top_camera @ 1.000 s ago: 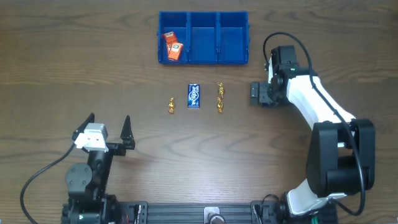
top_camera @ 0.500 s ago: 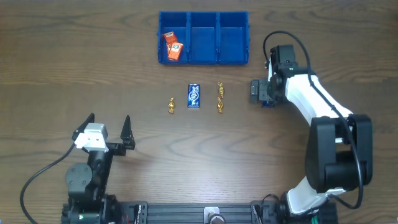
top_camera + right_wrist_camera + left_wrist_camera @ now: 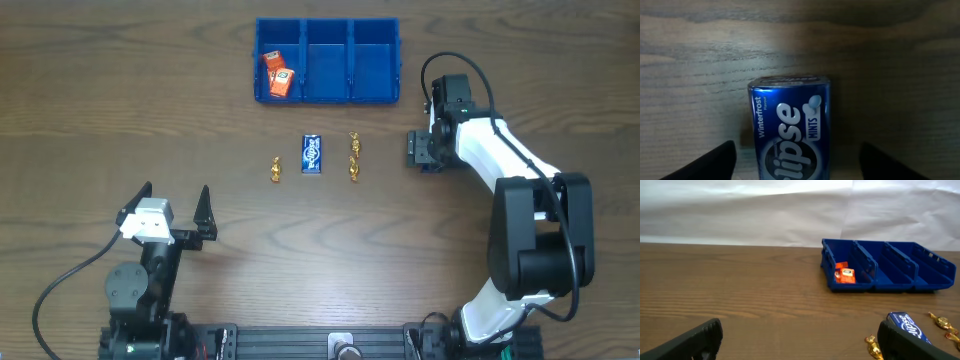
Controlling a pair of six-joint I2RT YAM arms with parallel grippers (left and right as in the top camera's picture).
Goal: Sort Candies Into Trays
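Two orange candies (image 3: 277, 73) lie in the left compartment of the blue tray (image 3: 326, 99), which from above sits at the far side of the bench (image 3: 100, 120) with its three compartments side by side. Nearer than the tray, on the wood, a blue mint pack (image 3: 313, 153) lies flat, with a single gold candy (image 3: 277, 169) just to its left and a short column of gold candies (image 3: 354, 146) just to its right. The right gripper (image 3: 420, 150) is over the bench to the right of that column, well apart from the tray. The left gripper (image 3: 176, 187) stands back near its own base, fingers spread wide and holding nothing. From the left wrist, the left gripper (image 3: 801, 330) frames the bench (image 3: 740, 290) between its parted fingers. Beyond them the blue tray (image 3: 865, 242) stands with the orange candies (image 3: 844, 274) in one end compartment. The blue mint pack (image 3: 907, 327) shows partly behind one finger, the single gold candy (image 3: 872, 347) on one side of it and the column of gold candies (image 3: 941, 322) on the other. From the right wrist, a second blue mint pack (image 3: 790, 125) lies on the bench (image 3: 690, 75) under the right gripper (image 3: 796, 145), between its two fingers. Both fingers stand clear of the pack's sides, so this gripper is open and grips nothing.
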